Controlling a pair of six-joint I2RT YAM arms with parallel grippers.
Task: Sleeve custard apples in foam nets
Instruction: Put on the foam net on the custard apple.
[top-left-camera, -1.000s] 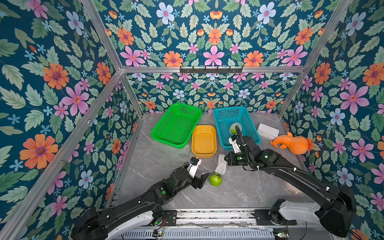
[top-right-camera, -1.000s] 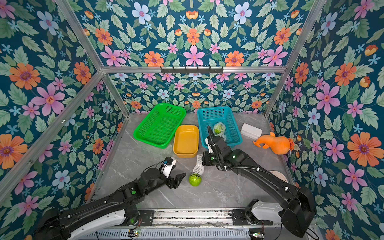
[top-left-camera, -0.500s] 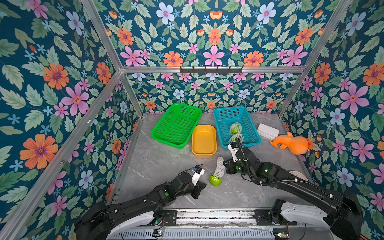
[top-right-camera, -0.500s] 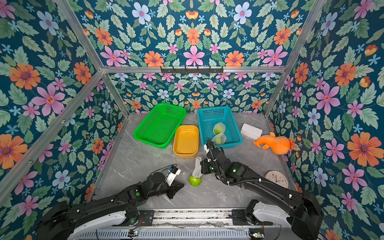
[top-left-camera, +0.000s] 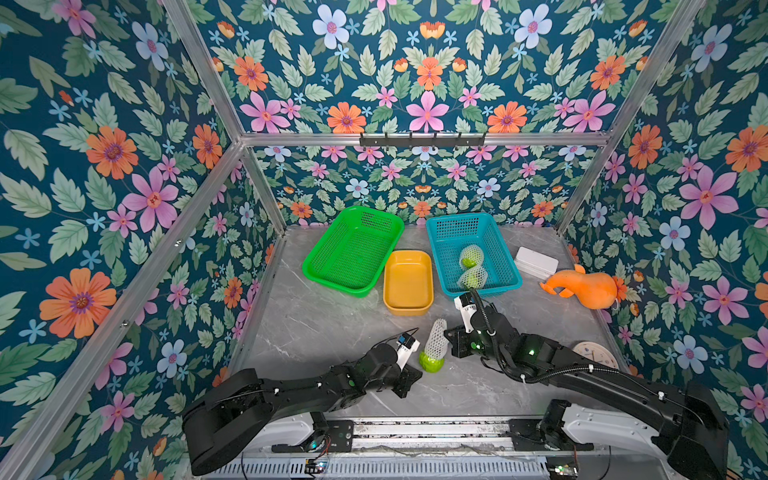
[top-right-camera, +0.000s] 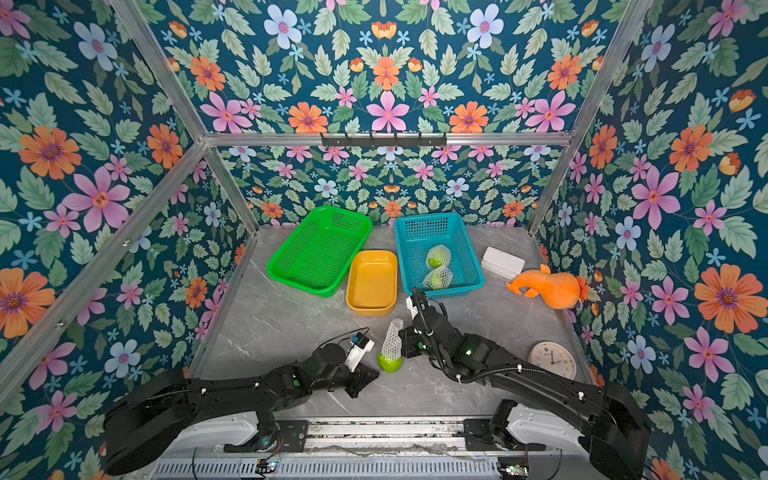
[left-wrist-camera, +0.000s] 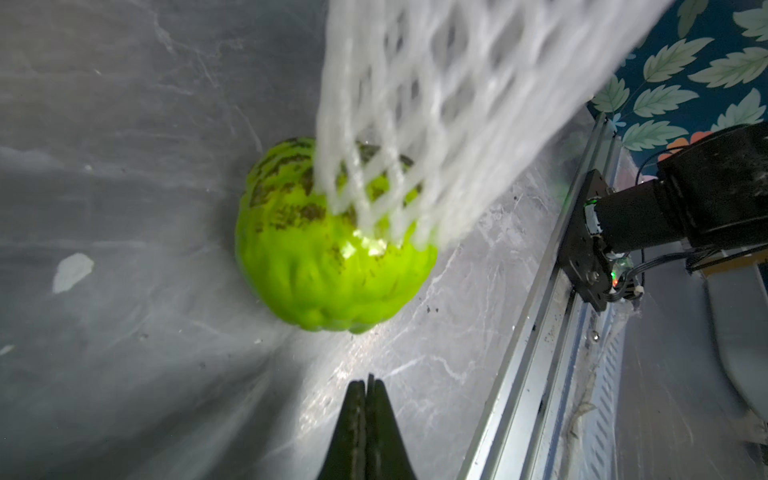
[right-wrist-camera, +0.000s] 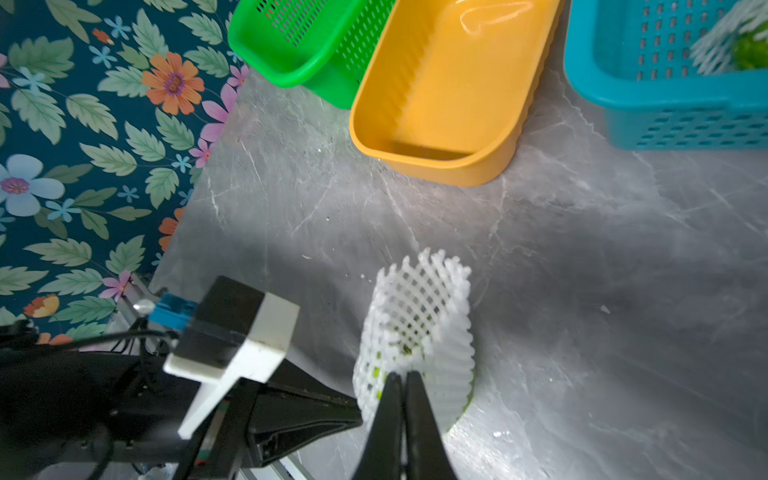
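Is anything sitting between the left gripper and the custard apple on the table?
Nothing visible does. In the left wrist view, only bare table lies between the shut left gripper and the custard apple; the foam net sits over its top.

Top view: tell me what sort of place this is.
Probably a staged robot test cell, not a real packhouse: floral wallpaper on an aluminium frame, a marble-look tabletop, and a left arm and right arm mounted at the front.

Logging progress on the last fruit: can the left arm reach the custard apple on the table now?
Likely yes: the left gripper, shut, points at the custard apple across bare table; the foam net covers only its top. It must open first.
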